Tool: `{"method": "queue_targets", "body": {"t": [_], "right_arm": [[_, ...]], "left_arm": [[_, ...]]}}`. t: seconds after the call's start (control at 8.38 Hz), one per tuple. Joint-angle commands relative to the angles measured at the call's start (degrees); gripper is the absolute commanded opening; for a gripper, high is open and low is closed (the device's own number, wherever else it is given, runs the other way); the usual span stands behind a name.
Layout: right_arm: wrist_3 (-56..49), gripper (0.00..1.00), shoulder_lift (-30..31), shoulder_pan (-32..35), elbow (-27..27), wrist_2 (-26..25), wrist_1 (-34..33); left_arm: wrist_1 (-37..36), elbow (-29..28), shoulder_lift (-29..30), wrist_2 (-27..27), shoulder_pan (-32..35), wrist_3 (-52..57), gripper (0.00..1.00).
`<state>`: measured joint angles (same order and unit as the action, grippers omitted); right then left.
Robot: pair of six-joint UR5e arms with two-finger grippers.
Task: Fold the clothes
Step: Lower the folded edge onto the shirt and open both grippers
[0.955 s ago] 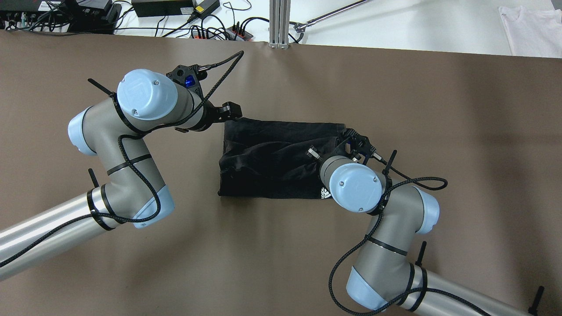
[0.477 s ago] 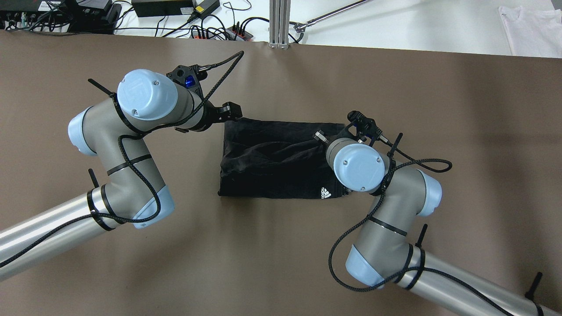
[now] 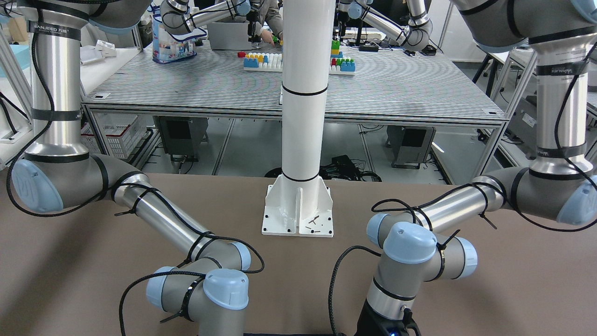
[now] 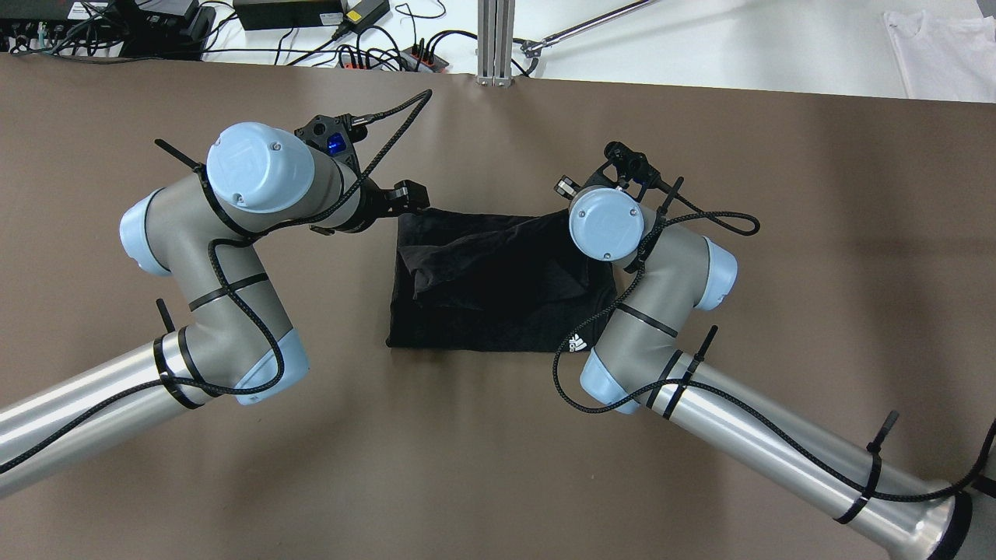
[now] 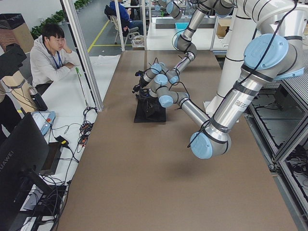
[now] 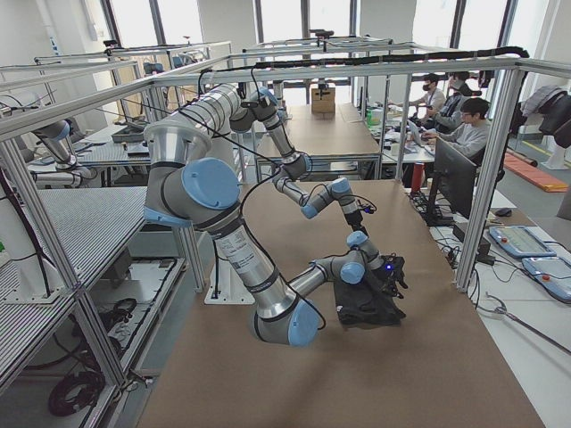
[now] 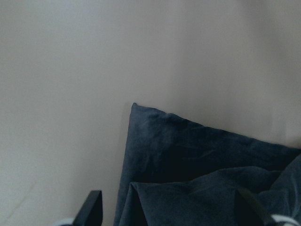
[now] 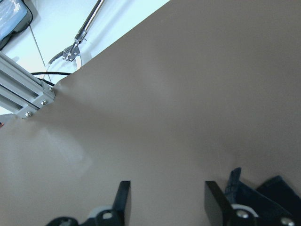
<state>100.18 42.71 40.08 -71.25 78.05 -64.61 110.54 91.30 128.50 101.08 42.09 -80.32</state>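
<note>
Left wrist-mounted view is showing the left gripper [image 7: 169, 205] holding its fingers [image 7: 94, 209] wide apart, a corner of the black rectangular piece of soft fabric [image 7: 188, 155] lying between and just ahead of them on the brown table [image 7: 70, 70]. The right gripper [image 8: 167, 195] is also standing spread, with bare table between its fingers and a dark fold of the fabric sitting just outside one of them.
</note>
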Motion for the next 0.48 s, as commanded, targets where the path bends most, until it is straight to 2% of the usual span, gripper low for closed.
{"method": "queue_targets", "body": {"t": [0.0,0.12,0.24,0.36], "right_arm": [[2.14,0.91,-1.67,1.4,0.41,-0.35,-1.57],[0.13,0.93,-1.23,1.32,-0.72,0.0,-1.49],[-0.15,0.93,1.03,1.32,-4.82,0.26,-1.57],[-1.38,0.93,4.54,1.32,-8.95,3.22,-1.58]], "left_arm": [[-0.06,0.46,-0.18,0.0,-0.08,-0.1,1.0],[-0.06,0.63,-0.35,-0.26,-0.6,-0.1,1.0],[-0.06,0.9,-1.4,-0.44,-1.65,-0.02,1.0],[0.12,3.34,-3.06,-2.27,-4.88,-0.02,1.0]]}}
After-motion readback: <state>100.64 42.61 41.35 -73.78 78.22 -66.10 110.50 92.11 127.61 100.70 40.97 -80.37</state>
